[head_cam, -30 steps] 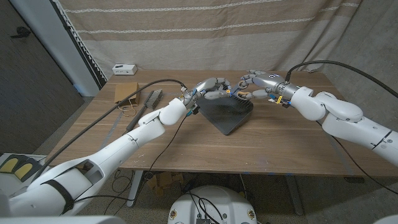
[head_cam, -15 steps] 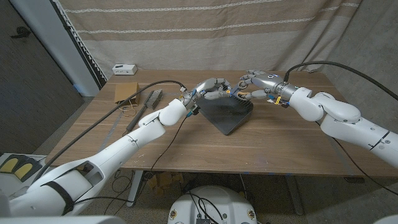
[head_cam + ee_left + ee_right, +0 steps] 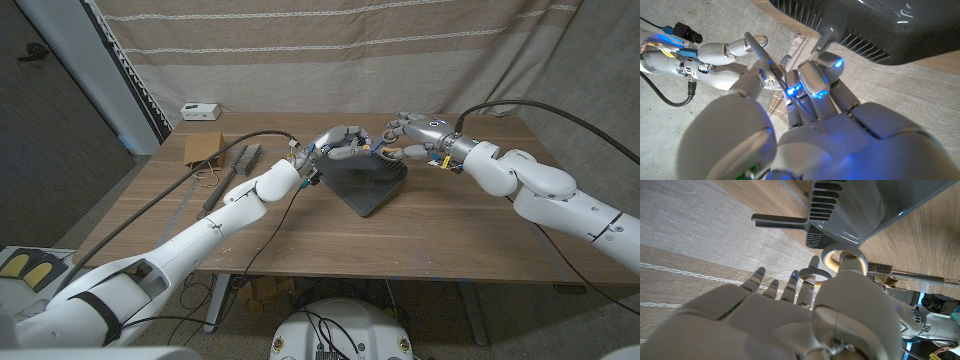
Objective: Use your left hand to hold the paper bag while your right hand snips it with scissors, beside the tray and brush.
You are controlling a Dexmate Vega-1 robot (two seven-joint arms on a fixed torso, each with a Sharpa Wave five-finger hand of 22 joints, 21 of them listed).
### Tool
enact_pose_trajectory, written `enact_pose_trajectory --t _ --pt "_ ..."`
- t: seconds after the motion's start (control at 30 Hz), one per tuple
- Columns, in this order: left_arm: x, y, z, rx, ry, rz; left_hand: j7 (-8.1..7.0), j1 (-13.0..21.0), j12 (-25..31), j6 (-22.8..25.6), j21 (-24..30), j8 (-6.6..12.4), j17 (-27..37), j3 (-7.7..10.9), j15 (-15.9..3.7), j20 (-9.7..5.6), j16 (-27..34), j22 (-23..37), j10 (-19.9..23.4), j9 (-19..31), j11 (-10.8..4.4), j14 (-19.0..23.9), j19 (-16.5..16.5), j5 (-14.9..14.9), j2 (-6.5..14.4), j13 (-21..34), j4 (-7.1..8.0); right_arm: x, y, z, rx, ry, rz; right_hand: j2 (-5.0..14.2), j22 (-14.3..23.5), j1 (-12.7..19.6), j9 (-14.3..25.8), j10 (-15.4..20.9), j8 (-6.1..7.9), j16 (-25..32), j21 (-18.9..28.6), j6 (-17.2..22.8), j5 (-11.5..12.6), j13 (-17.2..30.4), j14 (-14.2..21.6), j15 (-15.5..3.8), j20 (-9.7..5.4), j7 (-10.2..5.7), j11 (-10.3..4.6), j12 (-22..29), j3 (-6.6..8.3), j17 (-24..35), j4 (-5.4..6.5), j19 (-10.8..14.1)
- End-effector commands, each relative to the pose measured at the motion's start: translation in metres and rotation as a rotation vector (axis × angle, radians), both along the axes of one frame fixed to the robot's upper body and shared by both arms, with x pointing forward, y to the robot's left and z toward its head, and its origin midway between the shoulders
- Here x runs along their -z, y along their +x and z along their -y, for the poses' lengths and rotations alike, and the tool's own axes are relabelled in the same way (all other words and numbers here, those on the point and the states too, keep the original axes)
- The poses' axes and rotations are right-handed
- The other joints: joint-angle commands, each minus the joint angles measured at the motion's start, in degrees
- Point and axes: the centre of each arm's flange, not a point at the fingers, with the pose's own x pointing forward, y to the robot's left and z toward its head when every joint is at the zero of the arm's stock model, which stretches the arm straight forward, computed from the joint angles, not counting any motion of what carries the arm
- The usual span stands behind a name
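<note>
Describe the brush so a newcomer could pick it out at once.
Start at the dark slotted tray in the table's middle, then look toward the robot's left. The brush lies beside the brown paper bag: long, thin and dark with a bristled head, unlike the flat bag.

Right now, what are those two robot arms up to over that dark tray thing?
Both hands meet above the dark tray. The right hand has its fingers through the loops of the scissors, and the left hand seems to pinch the blade end. The paper bag lies untouched beside the brush, so no cutting yet.
</note>
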Motion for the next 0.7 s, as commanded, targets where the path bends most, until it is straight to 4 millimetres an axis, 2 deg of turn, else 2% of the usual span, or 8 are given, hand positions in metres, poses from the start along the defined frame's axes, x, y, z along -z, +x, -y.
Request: enact_pose_trajectory --t 0.03,0.17,0.37,0.7 --pt "0.0 0.001 0.001 0.013 -0.001 -0.009 -4.16 -7.8 3.8 4.2 0.0 10.56 0.1 7.3 -0.25 -3.59 0.2 -0.2 5.1 0.2 -5.43 0.0 -0.2 0.4 8.5 0.2 7.51 -0.002 0.002 -0.006 -0.004 -0.027 0.028 -0.29 0.2 -0.1 0.2 0.8 0.39 0.1 -0.2 0.6 0.4 0.2 -0.4 -1.76 -0.02 0.12 0.09 0.3 -0.32 0.3 0.08 -0.3" --pt "0.0 0.001 0.001 0.012 -0.008 -0.012 -4.1 -7.8 3.9 4.3 0.0 10.6 0.0 7.32 -0.26 -3.58 0.1 -0.2 5.1 0.2 -5.44 0.0 -0.2 0.4 8.5 0.2 7.47 -0.003 0.002 -0.009 -0.007 -0.041 0.039 -0.27 0.2 -0.2 0.3 0.9 0.45 0.2 -0.2 0.8 0.5 0.2 -0.3 -1.7 0.0 0.11 0.01 0.4 -0.45 0.3 0.16 -0.4" --pt "0.002 0.004 0.0 0.011 -0.024 -0.035 -4.14 -7.8 3.9 4.1 0.0 10.7 0.0 7.39 -0.25 -3.58 0.1 -0.2 5.1 0.3 -5.44 0.0 -0.3 0.4 8.4 0.2 7.44 -0.003 0.002 -0.013 0.005 -0.064 0.048 -0.25 0.2 -0.5 0.4 0.8 0.26 0.2 -0.3 0.4 0.7 0.2 -0.4 -1.67 0.07 -1.21 -0.15 0.3 -0.78 0.3 0.37 -0.5" --pt "0.003 0.005 -0.001 0.02 -0.042 -0.04 -4.25 -7.8 3.9 4.0 0.3 10.71 0.1 7.4 -0.25 -3.59 0.1 0.1 5.1 0.2 -5.43 0.1 0.0 0.4 8.5 0.2 7.41 -0.003 0.003 -0.018 0.013 -0.093 0.055 -0.27 0.2 -0.7 0.6 0.4 -0.07 0.2 -0.3 -0.4 1.0 0.3 -0.4 -1.61 0.2 -1.17 -0.42 0.1 -1.11 0.3 0.54 -0.7"
